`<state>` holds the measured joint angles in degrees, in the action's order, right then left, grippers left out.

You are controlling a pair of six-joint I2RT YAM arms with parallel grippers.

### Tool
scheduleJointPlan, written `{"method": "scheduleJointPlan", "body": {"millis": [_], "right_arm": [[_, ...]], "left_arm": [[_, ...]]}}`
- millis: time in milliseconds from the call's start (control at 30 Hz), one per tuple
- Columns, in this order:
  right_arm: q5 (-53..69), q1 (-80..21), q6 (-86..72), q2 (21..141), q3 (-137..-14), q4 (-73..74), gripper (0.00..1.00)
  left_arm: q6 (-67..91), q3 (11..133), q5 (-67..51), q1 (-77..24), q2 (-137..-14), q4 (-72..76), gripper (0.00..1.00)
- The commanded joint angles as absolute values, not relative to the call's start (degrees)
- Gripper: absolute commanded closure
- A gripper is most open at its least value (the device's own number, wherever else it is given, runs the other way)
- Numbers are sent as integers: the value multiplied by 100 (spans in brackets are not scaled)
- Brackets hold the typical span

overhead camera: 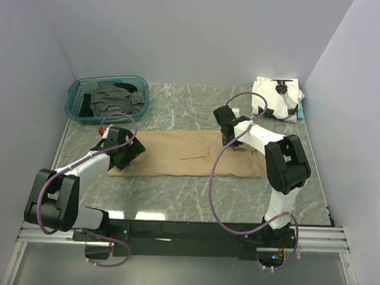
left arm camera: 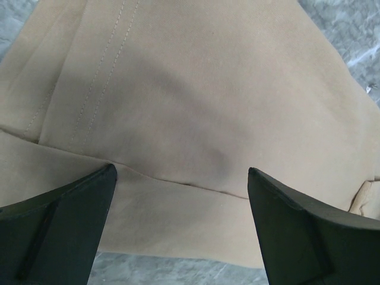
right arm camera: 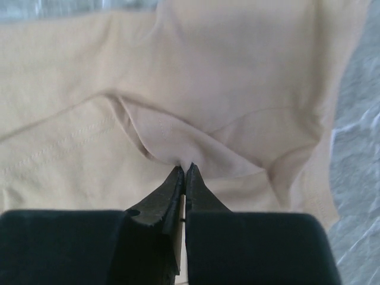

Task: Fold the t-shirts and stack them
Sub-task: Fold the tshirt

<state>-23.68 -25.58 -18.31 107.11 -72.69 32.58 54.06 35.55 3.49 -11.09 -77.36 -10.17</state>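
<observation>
From overhead I see the tan t-shirt (overhead camera: 189,154) spread flat across the middle of the marbled table (overhead camera: 175,195). My left gripper (overhead camera: 127,153) sits over the shirt's left end, and my right gripper (overhead camera: 228,126) sits at its upper right edge. A folded white shirt with black patches (overhead camera: 277,99) lies in the upper right corner. Dark grey shirts (overhead camera: 116,96) fill the teal bin (overhead camera: 75,96) at upper left.

On the left wrist camera, the fingers (left arm camera: 59,231) stand wide apart in the lower corners. Tan cloth fills the frame between and above them.

On the right wrist camera, the jaws are pressed together at lower centre, pinching a raised fold of the tan cloth.
</observation>
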Motion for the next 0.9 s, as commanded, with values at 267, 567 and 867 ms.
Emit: {"method": "scheduleJointPlan", "body": {"millis": [267, 567, 867], "right_arm": [[-2988, -2040, -1416, 11083, -8314, 3349, 100], [-2874, -1784, -1011, 11610, -8921, 3226, 79], [-2479, -1793, -1186, 11295, -9132, 3322, 36]], "left_arm": [[5080, 3437, 844, -1099, -7699, -1459, 1], [4904, 3392, 765, -1099, -7559, -1529, 1], [4904, 3419, 668, -1099, -7400, -1582, 0]]}}
